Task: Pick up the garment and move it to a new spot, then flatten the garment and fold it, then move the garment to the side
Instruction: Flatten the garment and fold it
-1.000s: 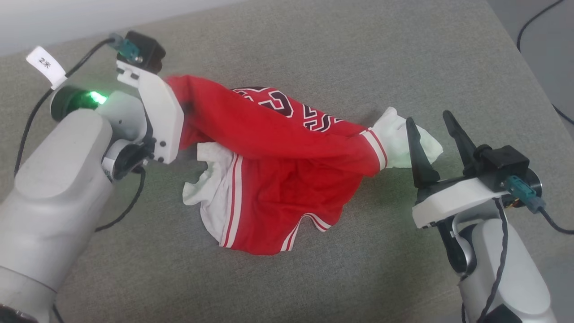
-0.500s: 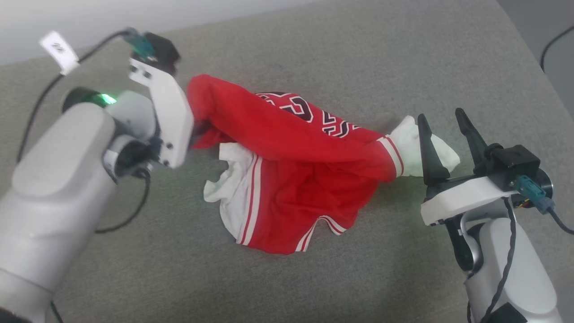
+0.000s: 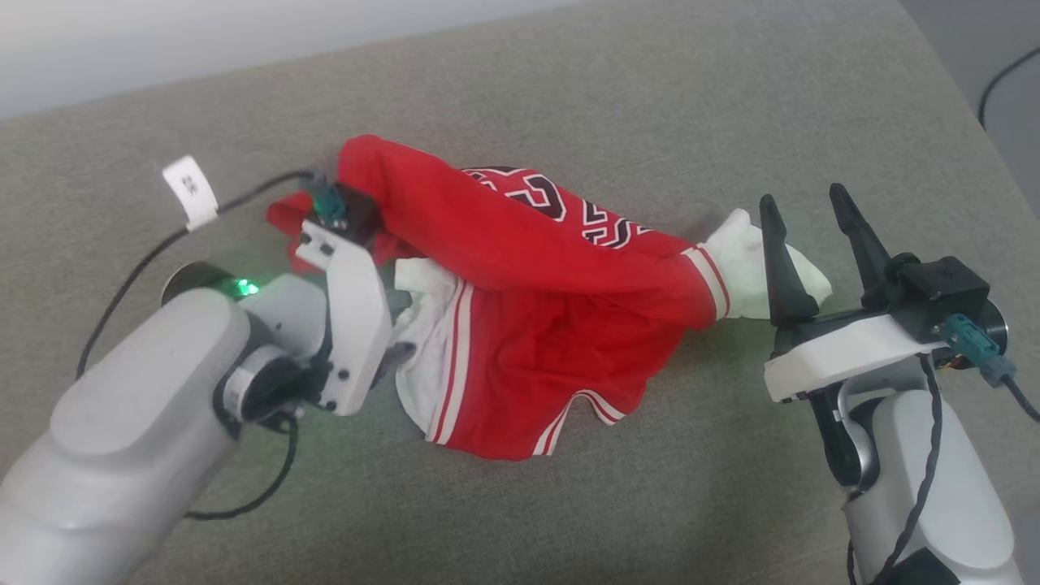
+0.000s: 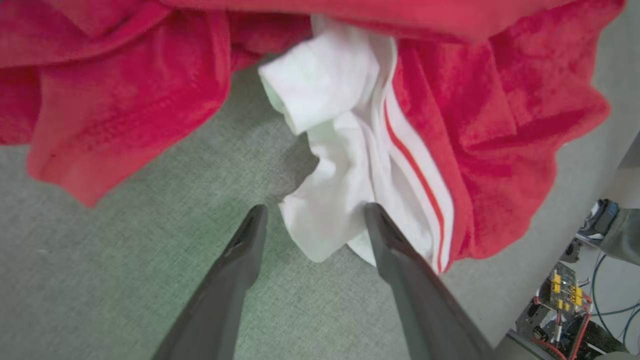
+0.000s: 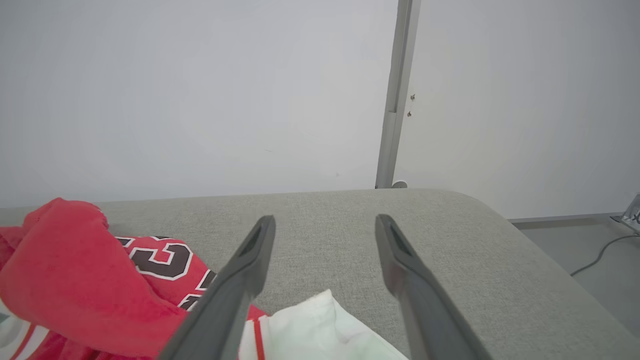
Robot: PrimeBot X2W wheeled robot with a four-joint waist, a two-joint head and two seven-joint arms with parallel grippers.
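On my left, the left gripper sits low over the grey cushion, its fingers spread to either side of a white sleeve. I'd say it's lined up to pinch that edge and draw it out flat. The shirt lies crumpled mid-cushion, doubled over itself with its lettering up. On the right, the right gripper stands open and empty just beside the other sleeve, held level and well above the cushion.
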